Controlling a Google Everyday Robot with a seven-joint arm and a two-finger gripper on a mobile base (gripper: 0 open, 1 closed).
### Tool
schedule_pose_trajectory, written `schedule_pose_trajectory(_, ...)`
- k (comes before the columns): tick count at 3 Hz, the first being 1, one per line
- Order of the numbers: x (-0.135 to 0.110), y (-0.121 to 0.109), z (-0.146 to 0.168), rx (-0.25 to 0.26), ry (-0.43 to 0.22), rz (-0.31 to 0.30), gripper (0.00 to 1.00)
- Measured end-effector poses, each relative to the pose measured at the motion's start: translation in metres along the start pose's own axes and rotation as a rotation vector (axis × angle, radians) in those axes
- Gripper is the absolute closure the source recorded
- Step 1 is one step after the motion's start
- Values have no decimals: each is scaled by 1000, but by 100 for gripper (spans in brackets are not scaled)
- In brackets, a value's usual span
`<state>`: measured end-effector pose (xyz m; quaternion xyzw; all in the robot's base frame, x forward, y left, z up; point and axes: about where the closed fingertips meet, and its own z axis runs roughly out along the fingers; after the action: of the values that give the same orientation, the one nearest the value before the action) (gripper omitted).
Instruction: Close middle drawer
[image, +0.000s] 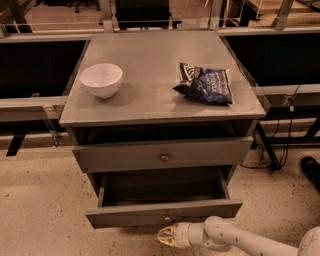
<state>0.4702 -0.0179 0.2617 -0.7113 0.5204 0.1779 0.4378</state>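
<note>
- Middle drawer (125, 216): pulled out of the desk (150, 55) toward 6 o'clock, with its dark box exposed. A small pale knob (166, 218) sits at the centre of the front panel.
- Claw (167, 236): near the floor, at 6 o'clock from that knob, just below the front panel, tip pointing to 9 o'clock. It is closed.
- Upper drawer (120, 156): at 12 o'clock from the middle drawer.
- Desk top: white bowl (101, 79) at 9 o'clock, dark blue snack bag (206, 85) at 3 o'clock, well apart.
</note>
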Motion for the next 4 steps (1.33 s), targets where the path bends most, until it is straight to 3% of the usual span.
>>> schedule_pose_trajectory(2, 19, 25, 23, -9, -84, 25, 100)
schedule_pose_trajectory(3, 19, 26, 24, -10, -88, 26, 100)
schedule_pose_trajectory(4, 33, 26, 37, -27, -40, 29, 100)
